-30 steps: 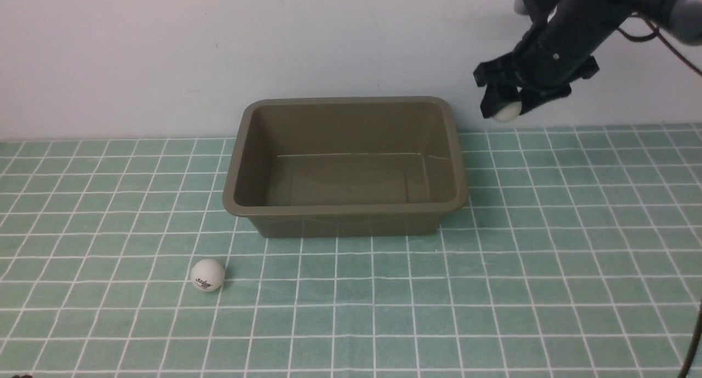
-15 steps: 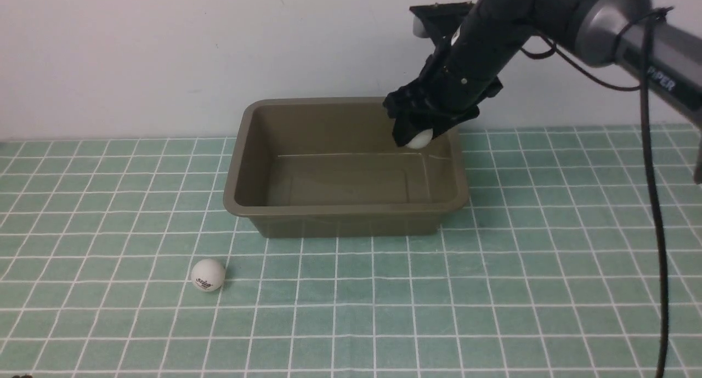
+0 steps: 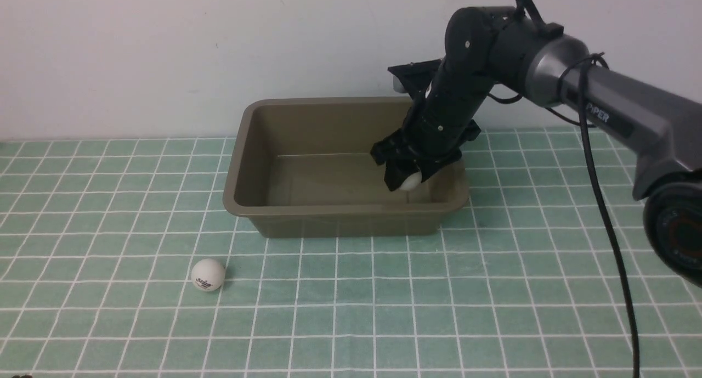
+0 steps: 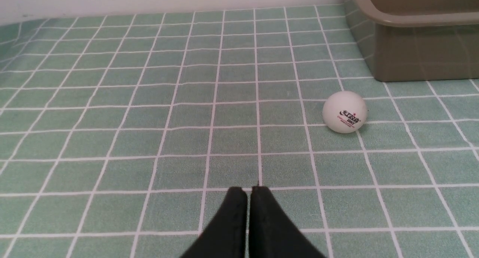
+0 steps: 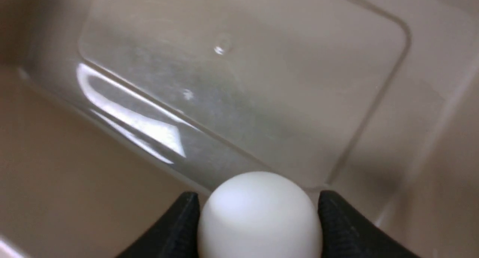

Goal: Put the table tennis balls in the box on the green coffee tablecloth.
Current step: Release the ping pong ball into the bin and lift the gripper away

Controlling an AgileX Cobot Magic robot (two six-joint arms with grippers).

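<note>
- Front view: the right gripper point(image 3: 407, 183) is dipped into the box point(image 3: 345, 209), and its fingers are clamped on the plain ball point(image 3: 411, 179). That ball sits right between the tips, down by the box's right end. The logo ball point(image 3: 208, 275) lies on the green checked cloth point(image 3: 493, 290), well away from those fingers, near the box's front left corner.
- Left wrist view: the left gripper point(image 4: 249, 192) has its fingers pressed together on nothing, low over the cloth point(image 4: 149, 100). The logo ball point(image 4: 344, 112) sits ahead of the tips and off to one side, not touching. The box point(image 4: 411, 52) corner is just past it.
- Right wrist view: the black fingers point(image 5: 185, 220) hug the plain ball point(image 5: 259, 213), one on each side. The box point(image 5: 243, 82) floor is beyond the tips.
</note>
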